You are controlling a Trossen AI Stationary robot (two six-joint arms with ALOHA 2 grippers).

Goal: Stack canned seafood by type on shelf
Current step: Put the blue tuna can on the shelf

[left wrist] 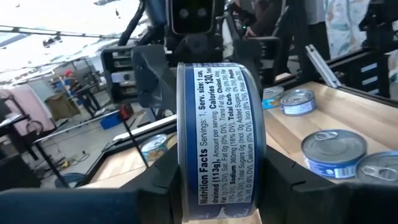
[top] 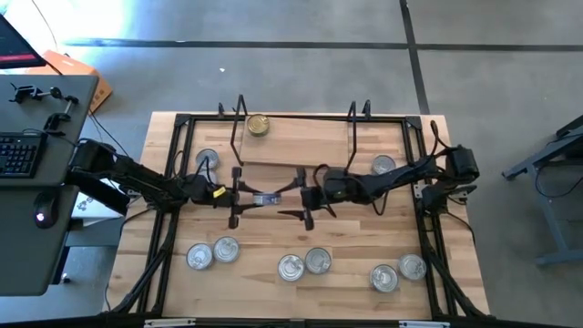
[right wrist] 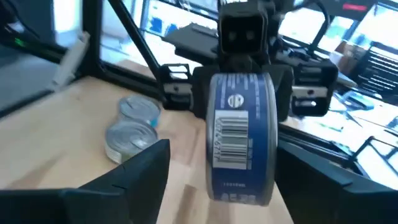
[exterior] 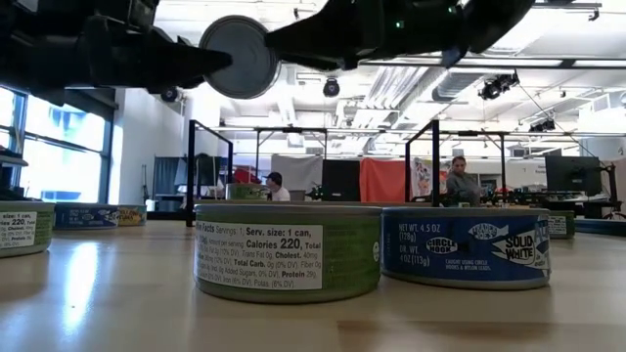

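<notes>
Tabletop of pale wood carries everything, with the shelf at its far edge, a gold-lidded tin on its board. Both arms meet over the middle of the table, in front of the shelf. Between them a blue-labelled tin hangs on edge in the air, clamped across its flat faces by the left gripper. Facing it, the right gripper has its fingers spread wide to either side of the tin, not touching. Six silver-lidded tins sit in pairs along the near edge, with more just beside the shelf's ends.
</notes>
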